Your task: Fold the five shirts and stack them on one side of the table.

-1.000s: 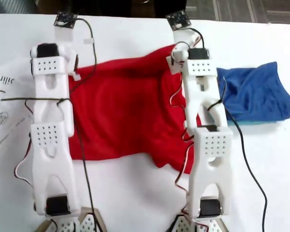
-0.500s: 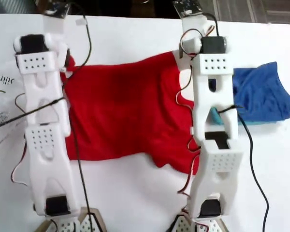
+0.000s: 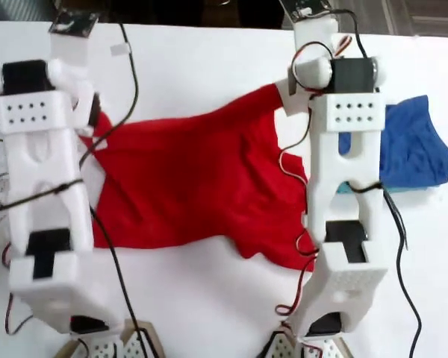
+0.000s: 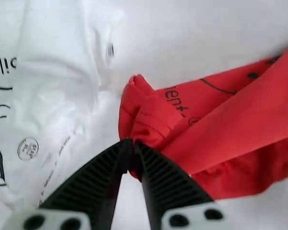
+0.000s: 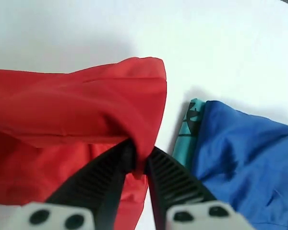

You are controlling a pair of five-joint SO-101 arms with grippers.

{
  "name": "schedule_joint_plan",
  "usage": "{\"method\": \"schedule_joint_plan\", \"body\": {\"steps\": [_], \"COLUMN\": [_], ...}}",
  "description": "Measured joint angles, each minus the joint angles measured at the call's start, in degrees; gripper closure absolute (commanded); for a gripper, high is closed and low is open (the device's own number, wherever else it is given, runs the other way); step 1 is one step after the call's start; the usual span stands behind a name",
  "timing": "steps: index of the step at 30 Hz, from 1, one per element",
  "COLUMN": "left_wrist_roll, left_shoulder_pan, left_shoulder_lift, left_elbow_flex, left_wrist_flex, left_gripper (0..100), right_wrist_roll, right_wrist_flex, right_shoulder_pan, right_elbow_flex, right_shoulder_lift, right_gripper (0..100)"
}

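Sagging, creased red shirt (image 3: pixel 194 179)

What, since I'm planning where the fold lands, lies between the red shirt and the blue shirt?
In the right wrist view, past the red shirt: a strip of bare table, then a teal edge under the blue shirt.

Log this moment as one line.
left pincer: shut on red shirt | right pincer: shut on red shirt | blue shirt: folded
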Motion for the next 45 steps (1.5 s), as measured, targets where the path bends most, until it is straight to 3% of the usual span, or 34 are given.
{"method": "schedule_joint_plan", "body": {"steps": [8,19,23,34,45], "left_wrist_roll": [-2.2,-4.9,-5.5,-7.6,-10.3], "left_shoulder_pan": [-0.1,-0.3,-0.3,-0.3,-2.9], "left_shoulder_lift": [-10.8,-21.3,-25.1,-30.2,-30.4], "left_elbow_flex": [15.4,36.4,44.2,61.7,74.6], "left_wrist_flex": [-0.2,-7.1,-9.3,-16.1,-26.2], "left_gripper": [97,97,97,97,97], "right_wrist_roll": [0.0,5.5,7.1,13.2,16.8], "right_wrist_flex": [1.0,-19.7,-22.8,-23.5,-27.9], "right_shoulder_pan": [0.0,0.4,2.7,8.3,9.0], "right_elbow_flex": [11.0,62.9,76.4,91.0,106.7], "right_shoulder_lift": [-9.9,-41.9,-50.3,-57.4,-64.2], "right_gripper": [97.6,97.7,97.7,97.7,97.7]}}
